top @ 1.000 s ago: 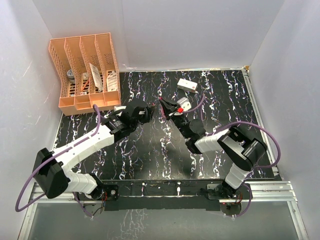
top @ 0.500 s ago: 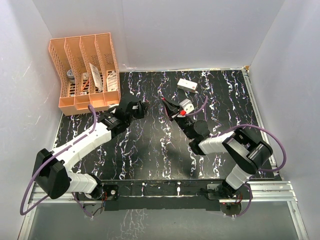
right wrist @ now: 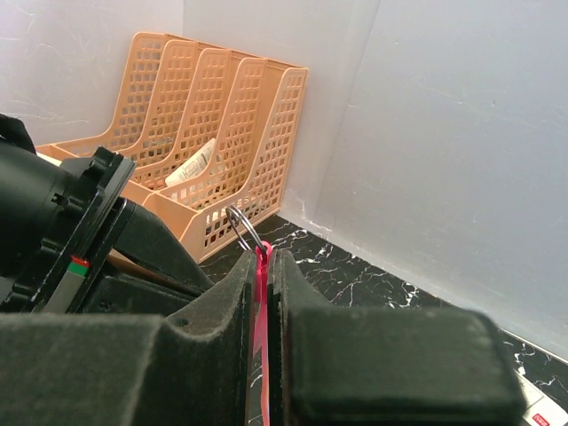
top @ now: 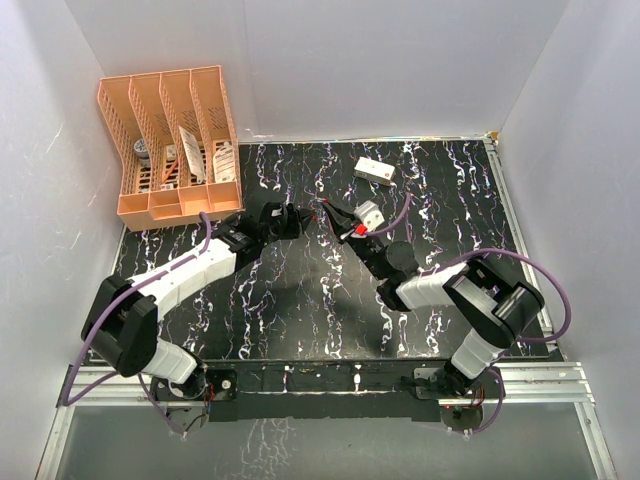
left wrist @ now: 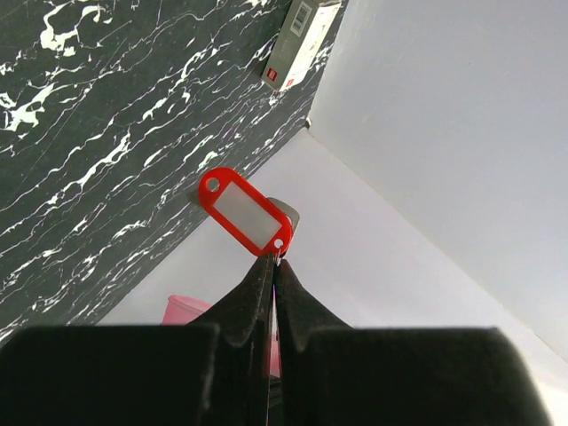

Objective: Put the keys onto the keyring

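The two grippers meet tip to tip above the middle of the black marbled table (top: 300,300). My left gripper (left wrist: 275,260) is shut, and the bright red key tag sticks out from its tips. A pale metal piece (left wrist: 289,214) shows just behind that tag. My right gripper (right wrist: 264,257) is shut on the slim pink tag (right wrist: 261,293) of the keyring. The thin metal ring (right wrist: 241,229) stands up out of its tips. Seen from above, the left gripper (top: 297,217) and right gripper (top: 330,210) are a short gap apart, off the table.
An orange file rack (top: 170,140) holding papers stands at the back left, close behind the left arm (right wrist: 62,222). A white rectangular box with red marks (top: 374,171) lies at the back middle. White walls close in three sides.
The left gripper drew back to the left, then came back toward the right gripper as its elbow shifted right. The right gripper shifted slightly. Both stayed shut.
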Motion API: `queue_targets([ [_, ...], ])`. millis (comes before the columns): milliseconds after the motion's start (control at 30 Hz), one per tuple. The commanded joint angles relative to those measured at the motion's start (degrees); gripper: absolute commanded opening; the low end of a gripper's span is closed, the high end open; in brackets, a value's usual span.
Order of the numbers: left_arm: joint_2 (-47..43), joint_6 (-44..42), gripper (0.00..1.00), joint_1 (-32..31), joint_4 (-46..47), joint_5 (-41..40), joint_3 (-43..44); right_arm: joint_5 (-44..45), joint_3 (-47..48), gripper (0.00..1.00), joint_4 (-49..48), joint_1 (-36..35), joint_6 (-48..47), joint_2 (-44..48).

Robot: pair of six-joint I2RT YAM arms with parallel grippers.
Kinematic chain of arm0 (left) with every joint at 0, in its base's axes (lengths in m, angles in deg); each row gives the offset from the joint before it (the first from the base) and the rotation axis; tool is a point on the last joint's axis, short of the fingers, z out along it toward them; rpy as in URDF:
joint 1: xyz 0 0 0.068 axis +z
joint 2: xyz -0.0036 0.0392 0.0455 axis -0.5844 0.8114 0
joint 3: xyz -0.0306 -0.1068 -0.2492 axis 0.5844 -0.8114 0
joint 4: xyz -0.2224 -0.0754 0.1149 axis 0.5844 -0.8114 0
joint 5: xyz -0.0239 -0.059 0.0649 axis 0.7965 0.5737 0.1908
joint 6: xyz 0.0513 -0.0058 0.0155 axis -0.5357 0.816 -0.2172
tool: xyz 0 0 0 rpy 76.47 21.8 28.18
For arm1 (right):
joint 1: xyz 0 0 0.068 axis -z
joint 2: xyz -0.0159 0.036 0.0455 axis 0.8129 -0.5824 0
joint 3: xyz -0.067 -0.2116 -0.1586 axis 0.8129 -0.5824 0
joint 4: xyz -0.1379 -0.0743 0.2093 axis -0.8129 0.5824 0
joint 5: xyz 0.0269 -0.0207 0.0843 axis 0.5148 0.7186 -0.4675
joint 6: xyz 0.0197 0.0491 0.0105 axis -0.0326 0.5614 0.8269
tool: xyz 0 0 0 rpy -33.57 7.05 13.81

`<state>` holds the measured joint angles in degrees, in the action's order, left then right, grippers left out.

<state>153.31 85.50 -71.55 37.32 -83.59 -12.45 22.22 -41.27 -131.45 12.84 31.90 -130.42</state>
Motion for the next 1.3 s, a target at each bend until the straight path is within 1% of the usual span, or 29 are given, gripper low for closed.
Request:
queue_targets([
  [0, -1.22, 7.66, 0.00, 0.37, 3.06, 3.30, -0.52, 0.30, 0.13, 0.00, -20.73, -0.38, -1.36, -0.62],
  [133, -2.21, 8.12, 0.00, 0.48, 3.18, 2.30, -1.18, 2.00, 0.27, 0.00, -20.69, -0.42, -0.80, -1.02],
  [267, -2.72, 8.42, 0.00, 0.55, 3.78, 1.93, -1.23, 4.07, 0.76, 0.00, -20.68, -0.47, 1.69, -1.49],
  [967, -3.95, 9.18, 0.00, 0.72, 4.41, 1.53, -1.41, 7.65, 1.83, 0.00, -20.66, -0.53, 3.46, -3.91],
  [1267, -3.95, 9.24, 0.00, 0.70, 4.64, 1.64, -1.33, 7.34, 2.20, 0.00, -20.70, -0.52, 3.63, -4.59],
])
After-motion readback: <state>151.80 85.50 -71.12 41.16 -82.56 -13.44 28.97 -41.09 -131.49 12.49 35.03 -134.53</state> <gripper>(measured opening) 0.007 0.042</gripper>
